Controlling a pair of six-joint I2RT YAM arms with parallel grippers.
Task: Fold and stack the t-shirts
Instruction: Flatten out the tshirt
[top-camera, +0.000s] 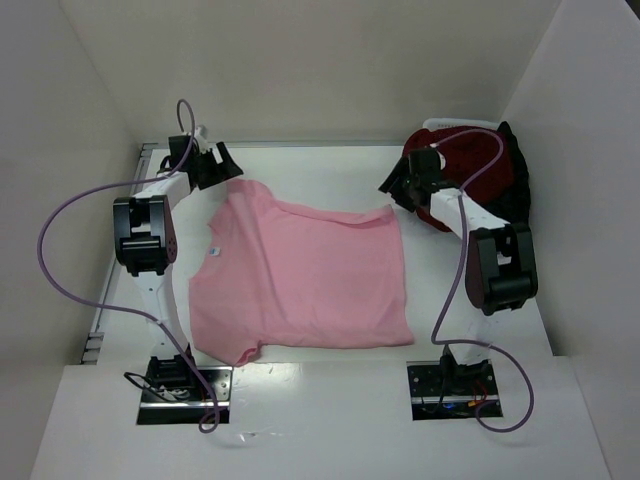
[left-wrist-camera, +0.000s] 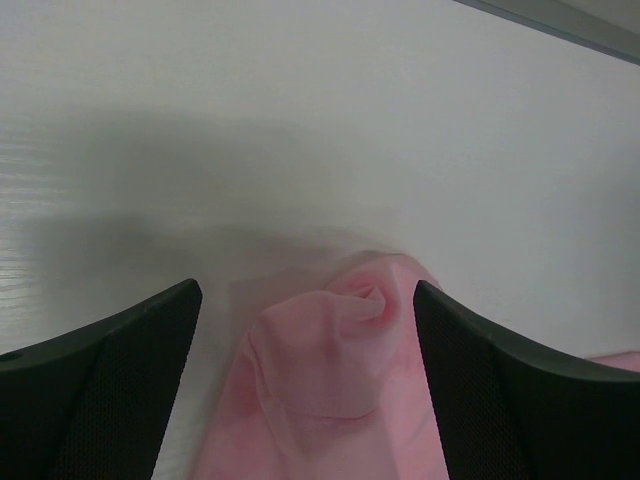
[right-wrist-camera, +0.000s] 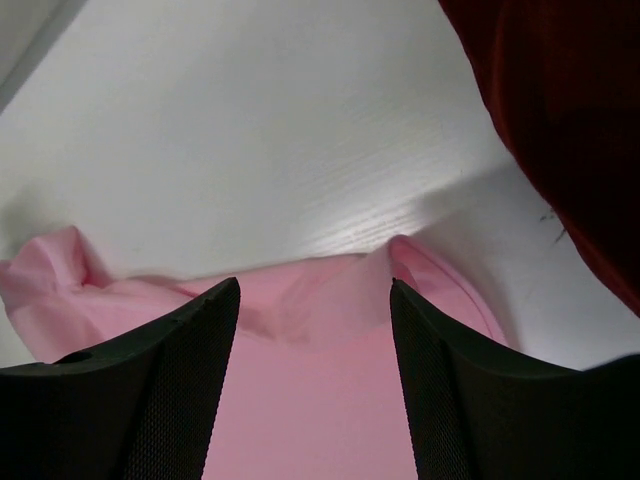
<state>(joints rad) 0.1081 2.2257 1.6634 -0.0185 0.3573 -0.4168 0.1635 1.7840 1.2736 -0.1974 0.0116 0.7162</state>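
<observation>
Pink t-shirt (top-camera: 300, 280): thin, limp knit, spread flat on the counter (top-camera: 320, 165) between the arms.
Left tool (left-wrist-camera: 307, 290): jaws wide apart over the bunched far sleeve (left-wrist-camera: 340, 350), gripping nothing.
Right tool (right-wrist-camera: 315, 285): jaws apart astride the rumpled hem corner (right-wrist-camera: 420, 260), nothing clamped.
Dark red t-shirt (top-camera: 475, 160): crumpled heap, far right.
Risk: the puckers probably fold in as creases, and a shallow pinch may slip off.

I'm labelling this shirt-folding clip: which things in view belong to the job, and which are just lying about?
Part of the job:
- pink t-shirt, spread flat
- dark red t-shirt, heaped far right
- black cloth beside it

Just there:
- purple cables
- arm base plates
</observation>
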